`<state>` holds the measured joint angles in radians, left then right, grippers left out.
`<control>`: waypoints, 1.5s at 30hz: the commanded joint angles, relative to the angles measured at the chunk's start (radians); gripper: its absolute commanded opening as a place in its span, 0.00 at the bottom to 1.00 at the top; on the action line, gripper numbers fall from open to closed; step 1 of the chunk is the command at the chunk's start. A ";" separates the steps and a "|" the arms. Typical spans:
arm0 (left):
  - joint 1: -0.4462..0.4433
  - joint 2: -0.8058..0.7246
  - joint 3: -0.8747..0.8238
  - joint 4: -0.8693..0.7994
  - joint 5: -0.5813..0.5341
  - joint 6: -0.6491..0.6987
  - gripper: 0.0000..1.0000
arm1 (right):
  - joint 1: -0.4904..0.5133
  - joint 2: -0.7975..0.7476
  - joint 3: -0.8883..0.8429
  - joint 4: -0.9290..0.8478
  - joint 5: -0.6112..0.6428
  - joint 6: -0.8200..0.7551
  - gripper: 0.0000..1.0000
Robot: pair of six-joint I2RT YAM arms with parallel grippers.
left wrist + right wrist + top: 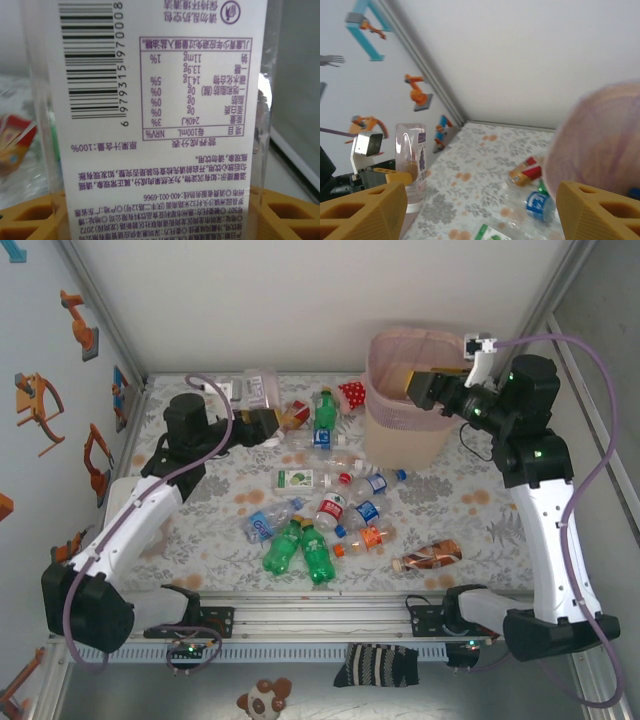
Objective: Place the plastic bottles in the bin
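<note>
The pink mesh bin (405,445) stands at about 1 o'clock on the table (200,490); from above I cannot tell what lies inside it. My right gripper (414,386) hangs over its opening, toward the 3 o'clock side of the rim, jaws spread apart with nothing between them. My left gripper (266,426), at 10 o'clock, is clamped on a clear bottle (160,100) held upside down; its white label carries a barcode and a printed table. The other bottles (330,510) lie loose in a heap at the table's middle: two green ones (283,548) side by side at the heap's 6 o'clock, a brown one (428,557) off at 4 o'clock, and clear ones with blue, red or white labels between
</note>
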<state>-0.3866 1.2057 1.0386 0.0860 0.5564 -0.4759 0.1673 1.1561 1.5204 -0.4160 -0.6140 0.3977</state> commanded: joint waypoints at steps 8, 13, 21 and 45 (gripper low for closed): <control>-0.148 -0.060 0.060 0.282 0.339 0.087 0.56 | 0.148 -0.014 -0.041 0.282 -0.148 0.047 0.78; -0.197 -0.057 0.075 0.411 0.411 0.049 0.56 | 0.238 0.000 -0.040 0.376 -0.201 0.059 0.81; -0.234 -0.052 0.114 0.430 0.450 0.049 0.55 | 0.354 0.046 -0.009 0.426 -0.221 0.050 0.88; -0.269 -0.054 0.130 0.437 0.473 0.063 0.52 | 0.501 0.108 0.023 0.430 -0.306 -0.055 0.95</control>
<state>-0.6483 1.1610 1.1320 0.4812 1.0046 -0.4305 0.6579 1.2583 1.5070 -0.0101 -0.9016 0.3664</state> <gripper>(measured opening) 0.657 0.954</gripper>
